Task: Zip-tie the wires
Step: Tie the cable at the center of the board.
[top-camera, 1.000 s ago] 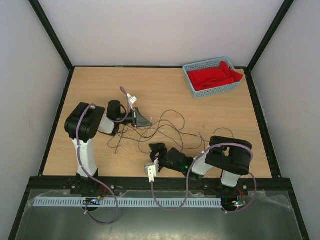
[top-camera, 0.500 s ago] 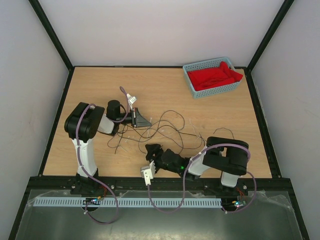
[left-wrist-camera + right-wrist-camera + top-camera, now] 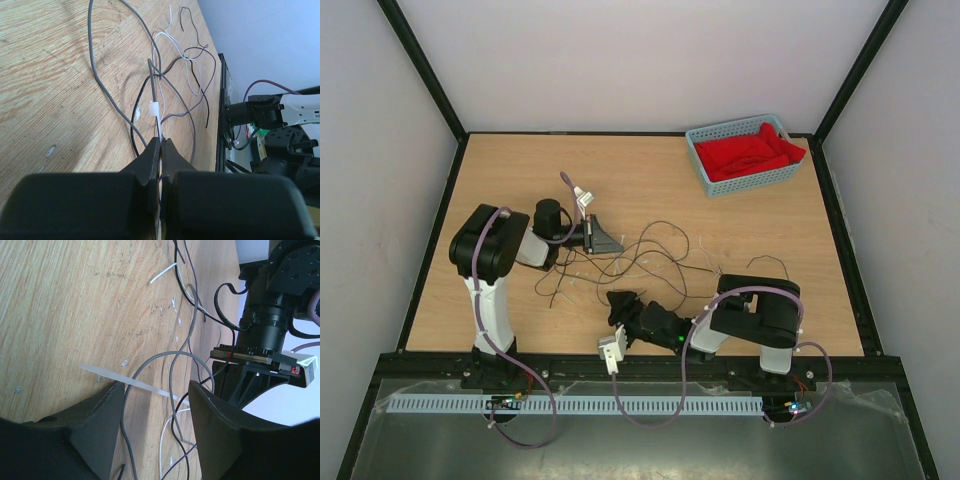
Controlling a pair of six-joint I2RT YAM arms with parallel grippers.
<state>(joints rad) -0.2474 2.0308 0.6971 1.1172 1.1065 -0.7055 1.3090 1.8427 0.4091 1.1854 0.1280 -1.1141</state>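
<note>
The wires (image 3: 660, 252) are thin dark and grey strands looping over the middle of the table. My left gripper (image 3: 617, 245) rests at their left end. In the left wrist view it (image 3: 160, 141) is shut on the pale strip of the zip tie (image 3: 154, 109), whose white head sits on a grey wire (image 3: 100, 80) just ahead of the jaws. My right gripper (image 3: 623, 300) is low over the near strands. In the right wrist view it (image 3: 157, 386) is open, and a pale zip tie strip (image 3: 135, 384) lies across the gap between its fingers, over grey wire loops (image 3: 172, 360).
A blue basket (image 3: 757, 180) holding a red cloth (image 3: 745, 152) stands at the back right. The left gripper's body (image 3: 250, 375) shows close ahead in the right wrist view. The black frame rail (image 3: 640, 362) runs along the near edge.
My right gripper has moved left along the near side of the table, closer to the wires. The left arm has not moved.
</note>
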